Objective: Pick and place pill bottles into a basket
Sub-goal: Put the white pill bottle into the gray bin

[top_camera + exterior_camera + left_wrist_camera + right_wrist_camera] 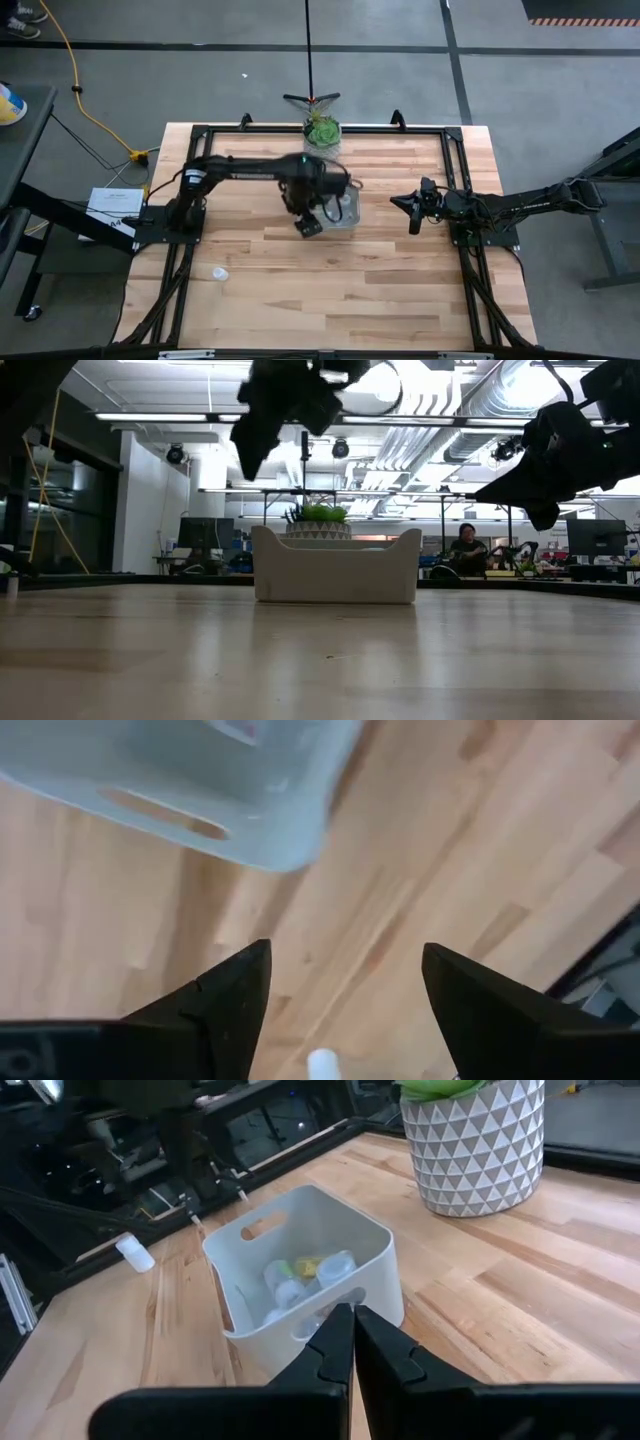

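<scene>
The light-grey basket (343,207) stands on the table's middle; it also shows in the right wrist view (372,1252). Several whitish pill bottles (285,1288) and a yellowish one (305,1266) lie in it. One more whitish bottle (219,273) stands upright on the table toward the near left, also seen past the basket (134,1253). My left gripper (310,226) hangs open and empty above the table, just near and left of the basket (250,795). My right gripper (412,212) is shut and empty, held above the table to the basket's right.
A white patterned pot (322,133) with a green plant stands at the far edge behind the basket. Black frame rails (455,160) run along the table's edges. A person (466,550) sits in the room beyond the table.
</scene>
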Available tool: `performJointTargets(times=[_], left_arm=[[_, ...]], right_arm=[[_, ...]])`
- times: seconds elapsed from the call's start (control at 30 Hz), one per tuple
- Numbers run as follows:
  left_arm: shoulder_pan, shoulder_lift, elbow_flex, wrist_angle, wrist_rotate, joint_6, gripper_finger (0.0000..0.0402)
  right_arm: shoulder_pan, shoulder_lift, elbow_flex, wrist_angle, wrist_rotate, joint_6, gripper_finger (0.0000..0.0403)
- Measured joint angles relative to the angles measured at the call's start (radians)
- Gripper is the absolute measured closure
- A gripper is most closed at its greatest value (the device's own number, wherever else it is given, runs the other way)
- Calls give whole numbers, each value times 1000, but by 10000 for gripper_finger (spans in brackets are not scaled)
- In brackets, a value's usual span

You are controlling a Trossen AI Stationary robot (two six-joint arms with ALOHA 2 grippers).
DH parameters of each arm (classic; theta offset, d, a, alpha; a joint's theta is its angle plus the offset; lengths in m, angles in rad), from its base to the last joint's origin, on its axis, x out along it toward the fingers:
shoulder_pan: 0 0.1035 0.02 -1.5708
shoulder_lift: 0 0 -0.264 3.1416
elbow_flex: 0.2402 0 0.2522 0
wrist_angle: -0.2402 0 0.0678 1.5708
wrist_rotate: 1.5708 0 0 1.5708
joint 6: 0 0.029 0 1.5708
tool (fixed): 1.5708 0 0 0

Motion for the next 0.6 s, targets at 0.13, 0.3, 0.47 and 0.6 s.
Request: performJointTargets(times=[0.13,0.3,0.47,0.6], left_arm=[[-95,-2,0,-2,1,-13,118],[-212,-42,23,20,-37,-19,135],[-295,-151,135,232,-249,-15,158],[-397,-261,159,380,-429,67,174]], right_arm=[[0,0,0,0,-8,11,401],[0,0,0,4,-8,11,399],[0,0,0,2,-8,11,400],[0,0,0,5,-8,14,396]])
